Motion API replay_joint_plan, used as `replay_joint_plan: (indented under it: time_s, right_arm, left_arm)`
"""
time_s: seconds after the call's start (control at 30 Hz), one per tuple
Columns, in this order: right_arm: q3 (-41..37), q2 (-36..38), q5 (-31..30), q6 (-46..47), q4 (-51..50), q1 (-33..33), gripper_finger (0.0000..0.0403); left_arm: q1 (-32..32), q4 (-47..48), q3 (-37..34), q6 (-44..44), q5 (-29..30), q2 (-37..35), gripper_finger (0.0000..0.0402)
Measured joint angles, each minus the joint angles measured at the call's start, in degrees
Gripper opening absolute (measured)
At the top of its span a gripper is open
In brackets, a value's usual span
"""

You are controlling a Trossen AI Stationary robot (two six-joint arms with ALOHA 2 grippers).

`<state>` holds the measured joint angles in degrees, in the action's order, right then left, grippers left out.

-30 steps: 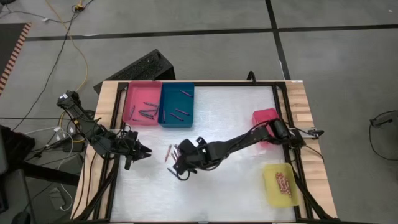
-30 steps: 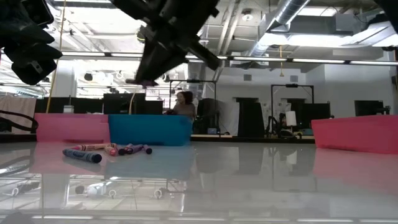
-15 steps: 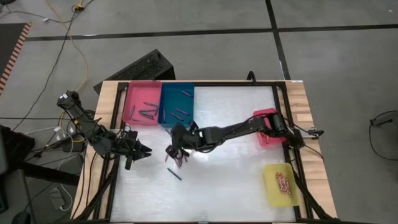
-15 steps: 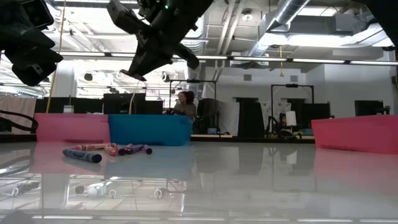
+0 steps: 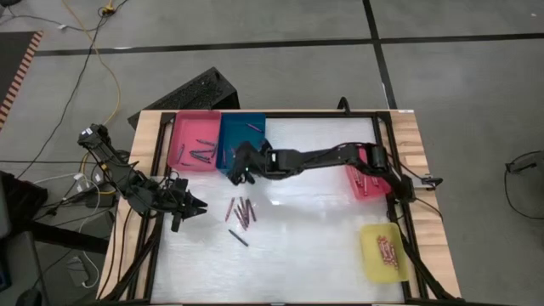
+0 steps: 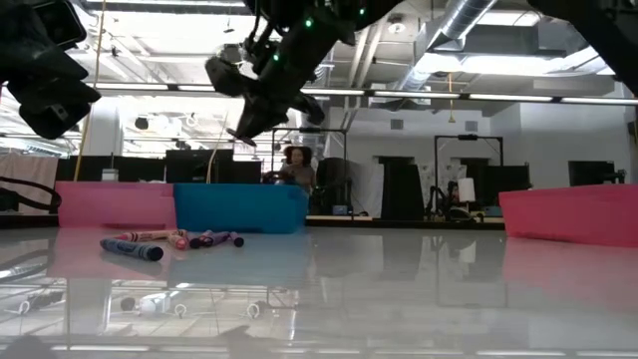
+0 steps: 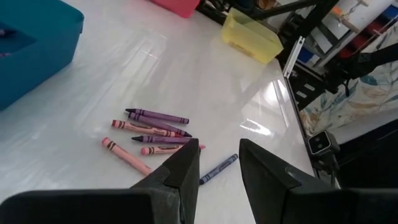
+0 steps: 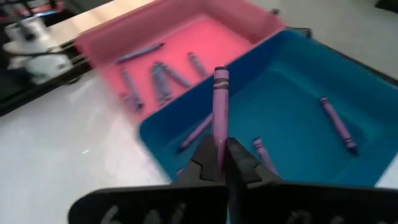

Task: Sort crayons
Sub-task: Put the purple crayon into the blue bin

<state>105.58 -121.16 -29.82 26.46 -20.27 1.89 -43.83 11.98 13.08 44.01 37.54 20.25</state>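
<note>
My right gripper (image 5: pixel 237 169) hangs over the near rim of the blue tray (image 5: pixel 243 143), shut on a purple crayon (image 8: pixel 221 102). The blue tray (image 8: pixel 298 118) and the pink tray (image 8: pixel 180 43) beside it each hold several crayons lying flat. A loose heap of crayons (image 5: pixel 240 212) lies on the white tabletop, with one blue crayon (image 5: pixel 238 238) a little nearer. My left gripper (image 5: pixel 192 206) waits at the table's left edge, open (image 7: pixel 219 167) and holding nothing, facing the heap of crayons (image 7: pixel 152 132). My right gripper pinches the purple crayon by its lower end (image 8: pixel 219 142) between its two fingertips. The crayon sticks out forward along the line of the fingers, slanting down toward the far left. It is lifted clear, above the blue tray.
A red tray (image 5: pixel 365 170) stands at the right edge and a yellow tray (image 5: pixel 380 250) with crayons at the near right. The right arm (image 5: pixel 323 157) stretches across the table's middle. The white tabletop (image 5: pixel 314 246) is bare toward the near side.
My right gripper has swung up from the crayon heap toward the table's far edge, rolling a little, and now stands over the blue tray with the purple crayon still in its fingers. The heap lies uncovered.
</note>
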Motion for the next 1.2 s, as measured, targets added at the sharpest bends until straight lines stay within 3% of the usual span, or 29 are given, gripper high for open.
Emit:
replay_joint_plan:
  time_s: [0.4,0.67,1.2]
  right_arm:
    - [-0.01,-0.04,-0.07,0.04,0.04,6.35,0.0003]
    - [-7.15,-0.17,0.81,-0.92,12.95,8.39,0.0003]
    - [-14.66,-0.07,2.75,-0.39,21.66,9.59,0.0003]
  left_arm:
    - [0.02,1.18,0.0,-0.19,1.93,-0.02,0.0102]
    - [0.02,1.15,0.0,-0.14,2.14,-0.02,0.0102]
    - [0.02,1.04,0.0,-0.01,2.28,-0.01,0.0102]
